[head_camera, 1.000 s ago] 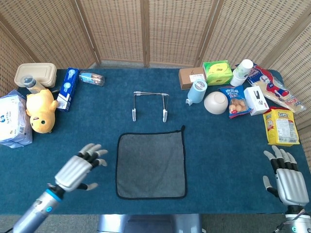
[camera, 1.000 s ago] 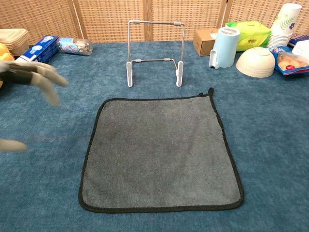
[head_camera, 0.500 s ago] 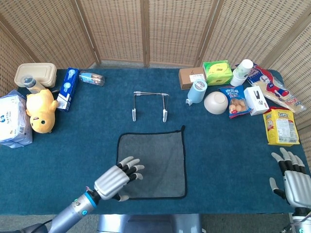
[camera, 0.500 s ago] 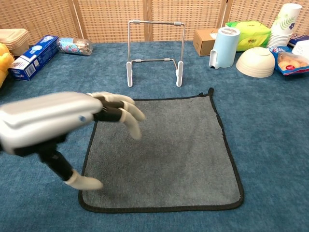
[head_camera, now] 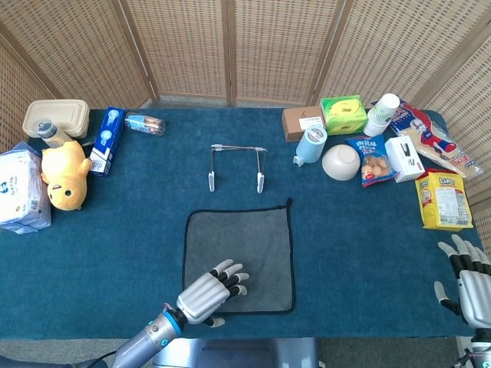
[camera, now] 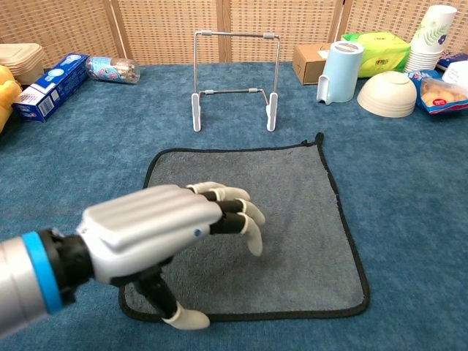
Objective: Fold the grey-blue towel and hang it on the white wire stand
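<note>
The grey-blue towel (head_camera: pixel 242 249) (camera: pixel 289 219), edged in black, lies flat and unfolded on the blue table. Behind it stands the white wire stand (head_camera: pixel 236 166) (camera: pixel 234 77), bare. My left hand (head_camera: pixel 209 294) (camera: pixel 157 238) hovers over the towel's near left corner, palm down, fingers spread and slightly curled, thumb by the front hem, holding nothing. My right hand (head_camera: pixel 469 280) is open at the table's near right edge, far from the towel; the chest view does not show it.
At the back right are a blue cup (head_camera: pixel 311 144), white bowl (head_camera: pixel 341 162), cardboard box (head_camera: pixel 302 121), green pack (head_camera: pixel 342 113) and snack bags (head_camera: pixel 443 199). A yellow plush (head_camera: pixel 63 174), blue box (head_camera: pixel 107 139), bottle (head_camera: pixel 145 123) and food container (head_camera: pixel 55 116) crowd the left.
My left hand has swept from the table's left side rightward and toward the front, onto the towel's near left corner. My right hand has slid slightly to the right.
</note>
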Controlling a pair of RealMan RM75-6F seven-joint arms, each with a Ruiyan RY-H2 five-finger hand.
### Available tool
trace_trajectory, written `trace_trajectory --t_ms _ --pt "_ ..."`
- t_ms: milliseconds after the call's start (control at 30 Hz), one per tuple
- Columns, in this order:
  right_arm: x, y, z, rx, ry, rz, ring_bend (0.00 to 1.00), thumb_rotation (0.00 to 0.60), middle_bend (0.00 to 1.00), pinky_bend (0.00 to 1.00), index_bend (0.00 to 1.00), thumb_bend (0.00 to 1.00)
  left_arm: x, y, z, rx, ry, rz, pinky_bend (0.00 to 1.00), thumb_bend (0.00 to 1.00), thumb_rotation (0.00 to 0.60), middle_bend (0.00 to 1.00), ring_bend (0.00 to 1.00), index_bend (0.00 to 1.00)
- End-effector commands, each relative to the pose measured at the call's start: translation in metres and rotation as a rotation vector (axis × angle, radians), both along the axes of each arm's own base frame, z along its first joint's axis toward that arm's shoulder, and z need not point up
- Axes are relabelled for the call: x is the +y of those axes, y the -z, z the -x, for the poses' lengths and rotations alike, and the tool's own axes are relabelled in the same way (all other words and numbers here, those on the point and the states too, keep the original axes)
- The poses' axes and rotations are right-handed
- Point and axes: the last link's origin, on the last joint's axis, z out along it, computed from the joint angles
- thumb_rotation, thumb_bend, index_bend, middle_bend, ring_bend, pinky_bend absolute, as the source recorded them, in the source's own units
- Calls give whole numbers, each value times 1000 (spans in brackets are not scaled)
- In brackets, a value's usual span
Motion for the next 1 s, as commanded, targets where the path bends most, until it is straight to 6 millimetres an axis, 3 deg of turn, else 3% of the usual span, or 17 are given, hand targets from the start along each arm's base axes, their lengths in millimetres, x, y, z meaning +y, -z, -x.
trace_trajectory --t_ms 33,1000 --pt "0 -1 1 0 2 1 0 600 28 0 149 388 0 6 -1 9 3 -10 4 167 600 165 59 278" --pt "6 -7 8 -1 34 17 0 600 28 0 149 389 1 44 -13 21 22 -91 0 167 600 162 36 272"
